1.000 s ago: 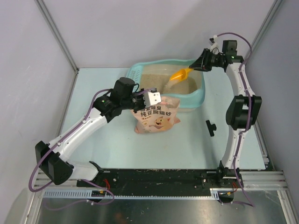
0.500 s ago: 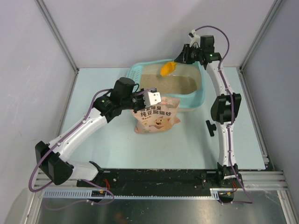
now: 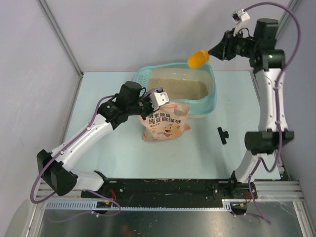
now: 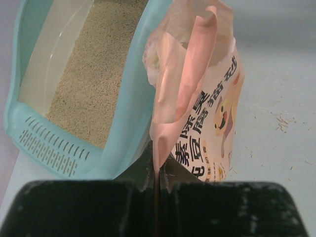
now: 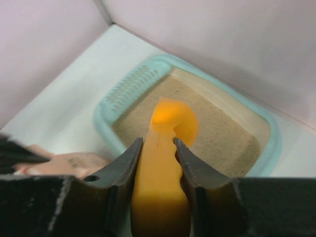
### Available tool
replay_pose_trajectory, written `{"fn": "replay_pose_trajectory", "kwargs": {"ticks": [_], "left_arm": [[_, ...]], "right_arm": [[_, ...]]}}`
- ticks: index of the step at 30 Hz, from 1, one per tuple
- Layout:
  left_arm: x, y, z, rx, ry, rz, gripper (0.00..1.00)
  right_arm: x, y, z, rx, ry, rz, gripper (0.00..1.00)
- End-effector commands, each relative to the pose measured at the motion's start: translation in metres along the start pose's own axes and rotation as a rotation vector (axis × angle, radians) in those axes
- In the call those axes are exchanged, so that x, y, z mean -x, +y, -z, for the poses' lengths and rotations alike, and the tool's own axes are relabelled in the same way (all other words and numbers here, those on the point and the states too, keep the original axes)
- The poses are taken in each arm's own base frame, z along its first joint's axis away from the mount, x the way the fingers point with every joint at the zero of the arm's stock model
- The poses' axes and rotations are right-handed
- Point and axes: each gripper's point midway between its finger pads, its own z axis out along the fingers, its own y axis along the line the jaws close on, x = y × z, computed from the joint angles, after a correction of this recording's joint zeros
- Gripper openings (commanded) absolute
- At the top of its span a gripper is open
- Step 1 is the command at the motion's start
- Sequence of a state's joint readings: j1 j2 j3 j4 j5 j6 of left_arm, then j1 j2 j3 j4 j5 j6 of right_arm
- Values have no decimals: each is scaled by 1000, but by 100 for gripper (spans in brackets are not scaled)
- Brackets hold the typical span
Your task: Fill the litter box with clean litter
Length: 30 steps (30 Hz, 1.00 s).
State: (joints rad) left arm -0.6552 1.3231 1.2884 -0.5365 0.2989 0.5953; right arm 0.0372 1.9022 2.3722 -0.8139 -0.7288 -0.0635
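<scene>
One litter box (image 3: 211, 101) sits at the back of the desk (image 3: 207, 148), w/ clean litter (image 3: 175, 88) covering its floor. Pink bag (image 3: 165, 123) stands just beside it; left fingers (image 4: 139, 174) pinch its top edge tight. Right fingers (image 5: 126, 165) squeeze the orange scoop (image 3: 198, 59) by its handle, high up near the box's far corner. Inside of scoop & bag: can't tell.

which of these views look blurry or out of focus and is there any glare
Right wrist: the orange scoop between the right fingers is soft and glows brightly at its tip; the litter box behind is clearer. Left wrist: the dark left fingers and the pinched pink bag edge are blurred, the litter grain crisp. Top external: sharp, evenly lit, no strong glare.
</scene>
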Motion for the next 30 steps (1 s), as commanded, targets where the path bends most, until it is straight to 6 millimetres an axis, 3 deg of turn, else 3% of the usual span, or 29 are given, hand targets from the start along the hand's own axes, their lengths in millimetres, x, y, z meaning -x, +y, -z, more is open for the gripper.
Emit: {"fn": "replay_pose_trajectory", "kwargs": {"ticks": [1,2,3,4,9,20,24,25,26,30], "left_arm": [[45,16,21,64,-152,36,0],[46,16,22,65,-157,36,0],[46,15,22,63,-156,38,0],[47,16,22,63,-158,39,0],[42,15,21,62,-151,49,0],[45,10,28,49,-172,42,0],[50,8,30,33,-192,35,0],[53,7,31,31,-201,35,0],[56,6,32,19,-214,33,0],[61,-2,33,-17,-242,63,0]], "right_arm": [[-28,83,49,180,115,-30,0],[-34,88,53,185,133,-47,0],[-53,90,53,201,180,-92,0],[-53,99,62,203,173,-69,0],[-83,109,65,225,261,-67,0],[-117,128,37,289,385,-37,0],[-138,126,19,197,458,10,0],[-142,125,13,141,468,-16,0],[-142,108,5,16,463,13,0],[-153,99,-8,-197,458,-64,0]]}}
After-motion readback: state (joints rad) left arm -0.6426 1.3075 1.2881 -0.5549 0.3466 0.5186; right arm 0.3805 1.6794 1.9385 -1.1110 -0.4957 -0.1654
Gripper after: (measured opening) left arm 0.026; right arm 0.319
